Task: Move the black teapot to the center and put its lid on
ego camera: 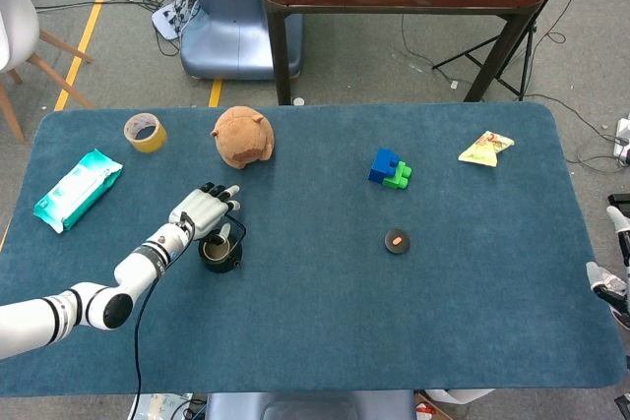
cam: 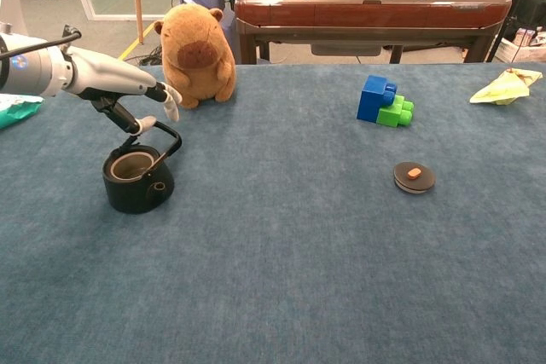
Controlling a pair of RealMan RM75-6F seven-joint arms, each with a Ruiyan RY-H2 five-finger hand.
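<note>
The black teapot (ego camera: 220, 252) (cam: 136, 178) stands lidless on the left part of the blue table, its handle raised. Its flat black lid (ego camera: 397, 241) (cam: 414, 177) with an orange knob lies right of the table's middle. My left hand (ego camera: 204, 211) (cam: 147, 104) hovers just over the teapot's handle with fingers spread, holding nothing; the thumb dips toward the handle. My right hand (ego camera: 616, 272) shows only at the right edge of the head view, off the table, too cropped to judge.
A brown plush capybara (ego camera: 242, 135) (cam: 195, 52) sits behind the teapot. Blue and green blocks (ego camera: 389, 169) (cam: 384, 101), a yellow packet (ego camera: 485, 147), a tape roll (ego camera: 145, 131) and a teal wipes pack (ego camera: 77, 187) lie around the table.
</note>
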